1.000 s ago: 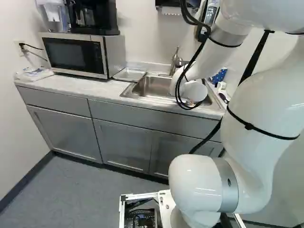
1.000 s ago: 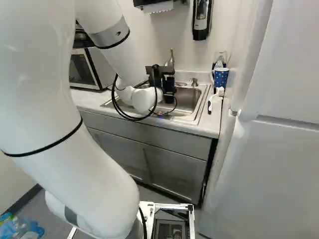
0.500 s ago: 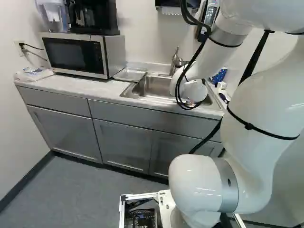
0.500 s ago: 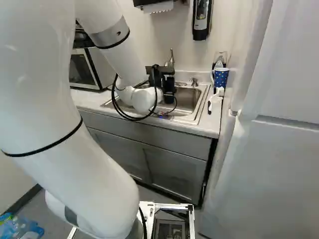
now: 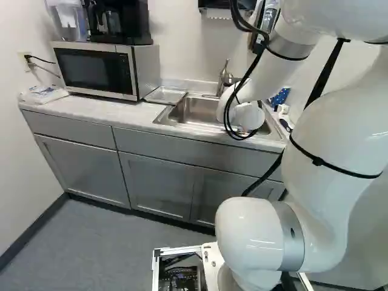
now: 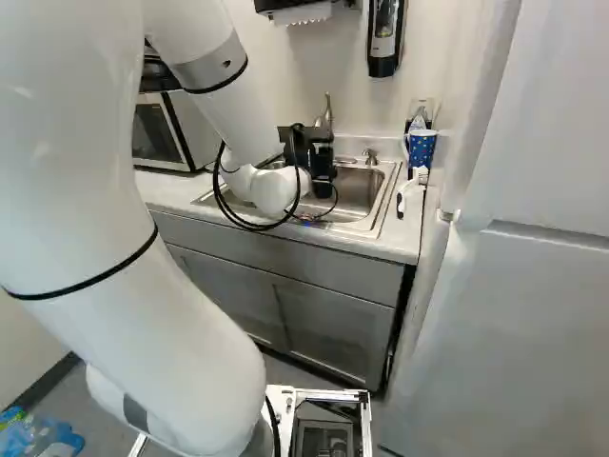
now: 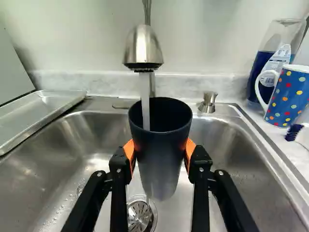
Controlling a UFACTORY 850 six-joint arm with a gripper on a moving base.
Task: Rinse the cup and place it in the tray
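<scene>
In the right base view my gripper (image 6: pixel 322 164) is over the sink (image 6: pixel 366 190), its fingertips hidden. The wrist view shows the gripper (image 7: pixel 160 151) shut on a dark cup (image 7: pixel 163 166), one orange pad against each side. The cup is upright with its mouth up. From the faucet (image 7: pixel 143 47) a stream of water (image 7: pixel 145 99) runs into the cup's mouth. Water also trails from the cup's underside toward the drain (image 7: pixel 139 215). The metal tray (image 5: pixel 165 95) lies on the counter between sink and microwave; its edge also shows in the wrist view (image 7: pixel 53 110).
A spotted blue mug (image 7: pixel 288 96), a bottle (image 7: pixel 279 63) and a brush (image 7: pixel 300 133) stand or lie on the counter beside the sink. The microwave (image 5: pixel 97 70) is past the tray. A soap dispenser (image 6: pixel 384 38) hangs on the wall; a tall white door (image 6: pixel 514 286) is at the right.
</scene>
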